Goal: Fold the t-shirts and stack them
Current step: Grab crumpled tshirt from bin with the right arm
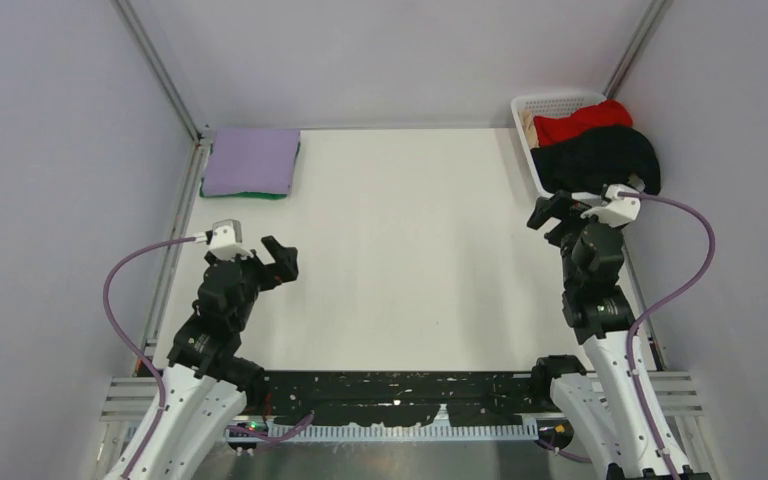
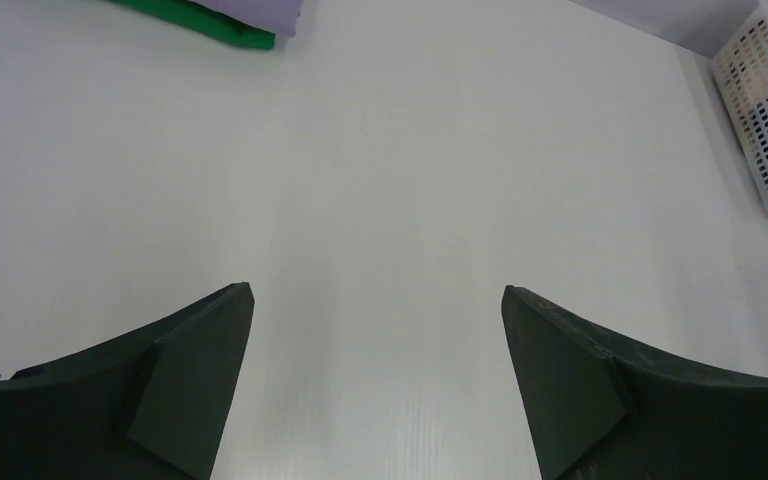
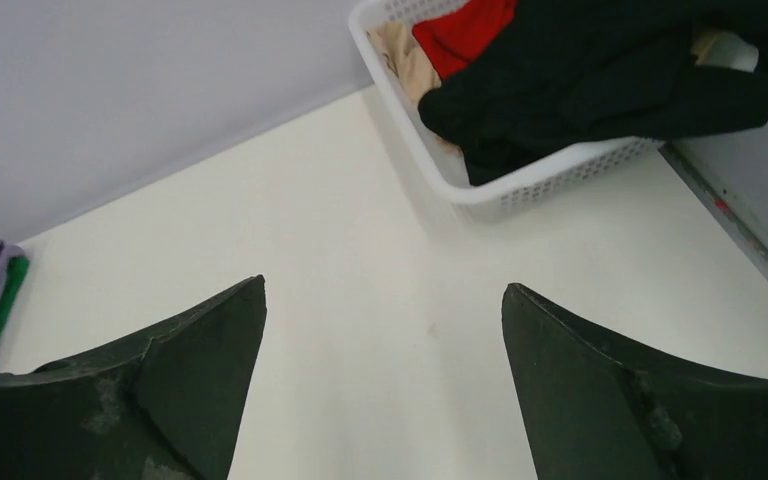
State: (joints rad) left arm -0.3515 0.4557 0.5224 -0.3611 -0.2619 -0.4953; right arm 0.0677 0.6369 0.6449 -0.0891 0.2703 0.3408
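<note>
T-shirts point(image 1: 600, 160) are in neither grip. The left jaws stand wide apart with nothing between them, hanging over bare desk point(image 1: 410, 250) on the left side, near the front. The right jaws are spread just as wide and are also empty. They hang over the desk on the right, just in front of the near end of the white basket point(image 1: 560, 97).

In that basket, at the far right corner of the desk, a black t-shirt point(image 1: 610, 150) lies heaped on top and spills over the near and right rims. A red t-shirt point(image 1: 585, 122) lies behind it toward the far end. A beige t-shirt point(image 3: 400, 50) shows only as a strip against the basket's left wall.

At the far left corner, well apart from both arms, a lavender t-shirt point(image 1: 250, 160) lies folded flat on a green t-shirt point(image 1: 260, 195). Only the edges of the green one show.
</note>
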